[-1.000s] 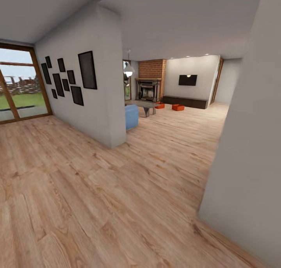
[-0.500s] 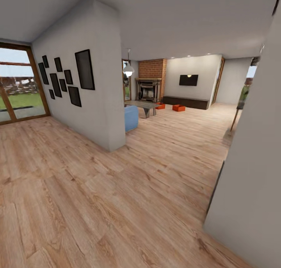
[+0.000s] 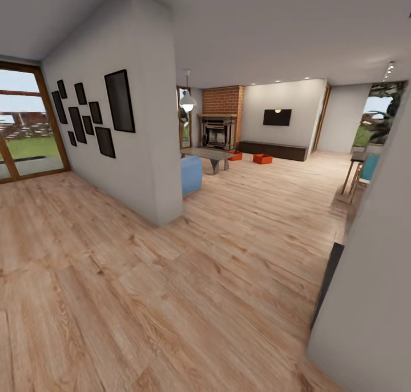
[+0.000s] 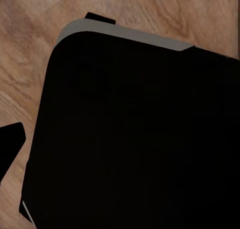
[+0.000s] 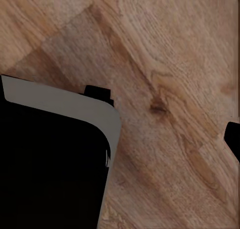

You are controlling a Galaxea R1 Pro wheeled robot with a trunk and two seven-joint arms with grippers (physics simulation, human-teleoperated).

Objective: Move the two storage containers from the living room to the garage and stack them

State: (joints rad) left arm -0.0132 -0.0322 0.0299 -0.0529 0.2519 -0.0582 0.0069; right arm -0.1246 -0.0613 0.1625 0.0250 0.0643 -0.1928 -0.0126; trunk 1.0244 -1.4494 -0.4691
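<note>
nothing is moved yet: both storage containers [image 3: 262, 158] sit far off by the fireplace [image 3: 217, 131] (neither claw's state can be told).

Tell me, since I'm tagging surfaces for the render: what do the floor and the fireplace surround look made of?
The floor looks like light wood planks with a matte finish: grain, knots and board seams show. The fireplace surround looks like red brick, with faint courses, though it is far off.

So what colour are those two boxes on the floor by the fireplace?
Red-orange, both boxes, seen best in the head view.
</note>
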